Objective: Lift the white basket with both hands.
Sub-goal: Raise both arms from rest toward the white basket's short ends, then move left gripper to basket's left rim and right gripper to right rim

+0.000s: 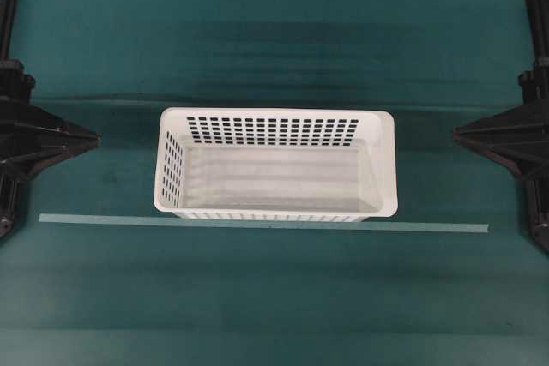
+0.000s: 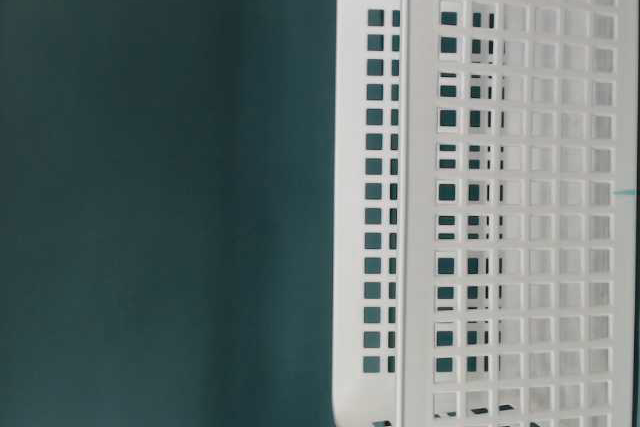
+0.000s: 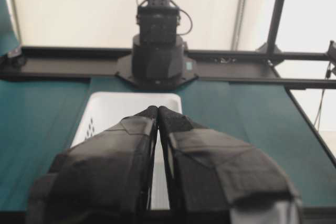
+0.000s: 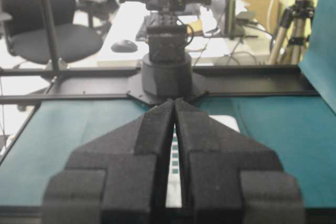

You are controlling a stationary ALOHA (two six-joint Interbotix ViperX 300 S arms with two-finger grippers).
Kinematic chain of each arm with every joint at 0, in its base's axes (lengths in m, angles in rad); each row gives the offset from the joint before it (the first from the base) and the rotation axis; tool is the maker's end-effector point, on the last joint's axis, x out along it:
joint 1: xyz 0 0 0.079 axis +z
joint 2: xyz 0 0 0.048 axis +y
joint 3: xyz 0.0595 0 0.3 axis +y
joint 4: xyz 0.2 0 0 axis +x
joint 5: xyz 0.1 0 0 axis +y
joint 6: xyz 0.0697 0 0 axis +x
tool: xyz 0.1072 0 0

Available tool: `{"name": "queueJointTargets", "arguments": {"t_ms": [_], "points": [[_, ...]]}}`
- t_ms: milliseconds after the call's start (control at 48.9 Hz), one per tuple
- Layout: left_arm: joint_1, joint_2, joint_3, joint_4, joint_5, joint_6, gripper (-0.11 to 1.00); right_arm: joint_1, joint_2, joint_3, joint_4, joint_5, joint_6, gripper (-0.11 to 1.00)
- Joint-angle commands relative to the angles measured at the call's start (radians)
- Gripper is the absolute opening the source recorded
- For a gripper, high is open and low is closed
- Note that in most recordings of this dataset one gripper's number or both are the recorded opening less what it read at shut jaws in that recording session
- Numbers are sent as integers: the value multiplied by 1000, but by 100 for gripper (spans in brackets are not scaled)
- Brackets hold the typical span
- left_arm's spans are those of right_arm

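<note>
Green cloth covers the whole table (image 1: 274,40), creased in soft bands from edge to edge, and right in the middle sits the white basket (image 1: 276,165), long side running left to right, open top up. Its far wall and left end wall show rows of small rectangular holes; the floor inside is solid and bare. Just in front of the near rim lies a thin pale strip (image 1: 257,223), running well past the basket on both sides — touching the base or only just beside it, hard to say from above.

Out at the left edge, the left gripper (image 3: 158,109) points toward the basket, well apart from it. Its two padded fingers (image 3: 131,129) are pressed together, only a hairline slit between them, pinching nothing. Same story on the right: the right gripper (image 4: 174,101) has its jaws squeezed tight, nothing between them, with a sliver of the basket visible beyond.

Nothing lies on the cloth between either gripper and the basket's ends. Each wrist view looks straight across at the other arm's black base (image 3: 157,59) — behind the left arm's base there is an office chair (image 4: 50,30), a white desk (image 4: 131,30) and a tripod (image 4: 294,14). Down at table level, the basket's holed wall fills the right of the view.
</note>
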Motion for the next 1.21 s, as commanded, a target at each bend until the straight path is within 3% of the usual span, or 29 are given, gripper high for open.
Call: {"name": "queueJointTargets", "arguments": {"t_ms": [0, 184, 307, 409, 593, 675, 777, 1002, 1105, 1187], "points": [[6, 20, -31, 12, -6, -44, 14, -8, 14, -12, 5, -6, 11, 14], [3, 37, -46, 12, 37, -192, -5, -37, 43, -75, 193, 126, 97, 1], [2, 52, -75, 12, 97, -344, -5, -81, 80, -141, 331, 305, 225, 1], [-2, 67, -109, 14, 161, -462, -5, -127, 117, -209, 394, 463, 344, 1], [8, 97, -207, 14, 307, -650, -5, -196, 207, -324, 397, 727, 543, 1], [17, 120, -261, 14, 376, -764, -5, -229, 261, -370, 388, 818, 672, 1], [28, 158, -321, 14, 488, -905, -5, -249, 314, -419, 364, 905, 767, 1], [41, 285, -413, 17, 735, -1167, -5, -268, 426, -489, 341, 1037, 891, 1], [52, 342, -433, 20, 805, -1243, -5, -268, 485, -525, 295, 1098, 914, 1], [58, 382, -446, 25, 879, -1259, -5, -268, 528, -554, 244, 1170, 930, 1]]}}
